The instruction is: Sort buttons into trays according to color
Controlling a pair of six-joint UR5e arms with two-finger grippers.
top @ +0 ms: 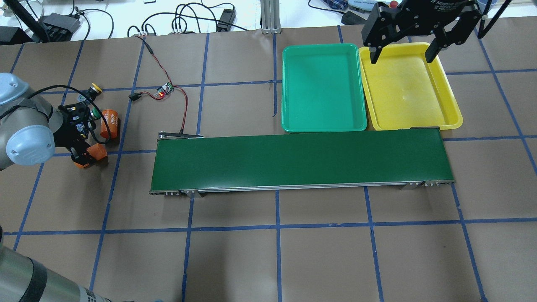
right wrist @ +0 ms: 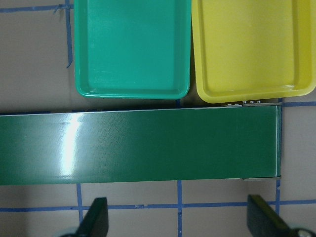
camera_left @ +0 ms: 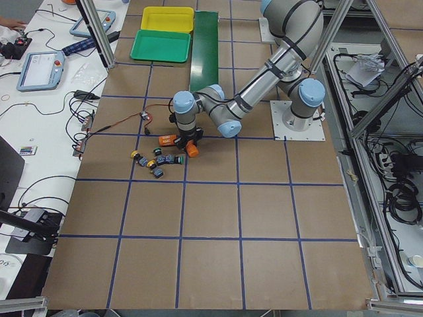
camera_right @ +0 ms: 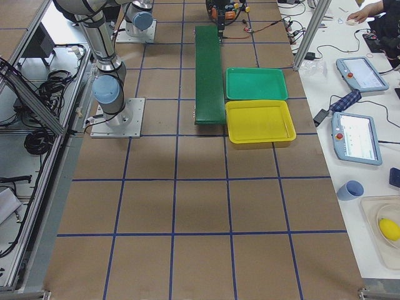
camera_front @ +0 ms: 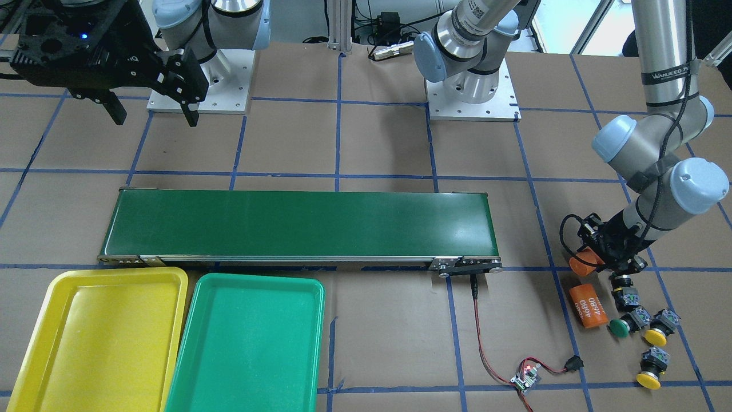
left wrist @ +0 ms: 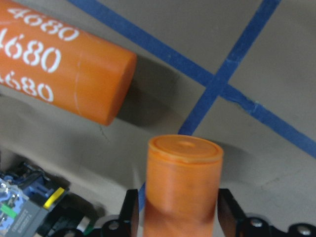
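- Buttons (camera_front: pixel 639 316): four, all on the table (camera_front: pixel 389 149), in a loose cluster just beside the fingers of the left gripper (left wrist: pixel 180 219), on the side away from the robot base.
- Green-capped button (camera_front: pixel 620 327): on its side, near the fingers but apart from them.
- First yellow-capped button (camera_front: pixel 656 336): just beside the green-capped one, on its far side from the fingers.
- Second yellow-capped button (camera_front: pixel 649 379): farthest of the four from the fingers.
- Fourth button (camera_front: pixel 624 294): nearest the fingers, just beside them; cap colour not discernible.
- Left gripper: fingers (left wrist: pixel 129 219) closing on an orange cylinder (left wrist: pixel 183 168), one finger on each side of its body.
- Second orange cylinder (camera_front: pixel 589 306), marked "4680": flat on the table, just beside the fingers, apart from the first one.
- Right gripper (camera_front: pixel 154 114): fingers (right wrist: pixel 96 219) spread wide apart, gap unoccupied, raised well above the table.
- Yellow tray (camera_front: pixel 103 343) and green tray (camera_front: pixel 251 349): side by side, across the conveyor belt (camera_front: pixel 297 223) from the right fingers, well apart from the left fingers and the buttons.
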